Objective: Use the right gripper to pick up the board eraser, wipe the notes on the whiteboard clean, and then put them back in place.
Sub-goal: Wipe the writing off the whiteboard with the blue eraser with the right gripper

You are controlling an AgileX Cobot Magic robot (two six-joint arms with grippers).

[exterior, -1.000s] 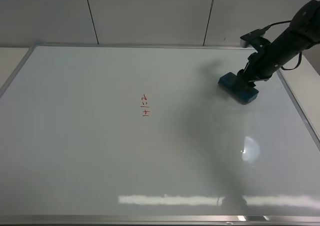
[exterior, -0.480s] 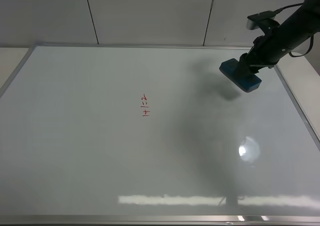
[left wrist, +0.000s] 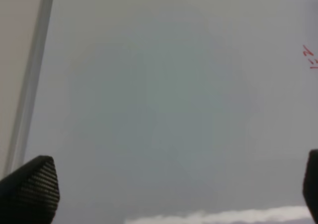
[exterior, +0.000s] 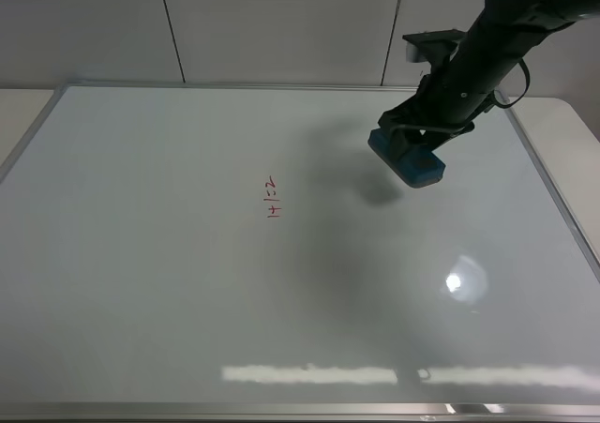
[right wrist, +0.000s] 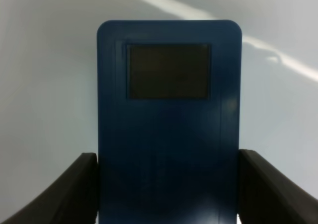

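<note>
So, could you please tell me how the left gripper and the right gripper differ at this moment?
The left gripper stands wide open and empty; the right gripper is shut on the board eraser. The left gripper is outside the high view, while the right gripper shows there, holding the board eraser above the whiteboard, right of the notes. Both have dark fingers and face the whiteboard.

A pale panelled wall (exterior: 281, 24) fills the top of the frame, split by two dark seams (exterior: 170, 24). A beige table (exterior: 21, 109) shows at both side edges.
</note>
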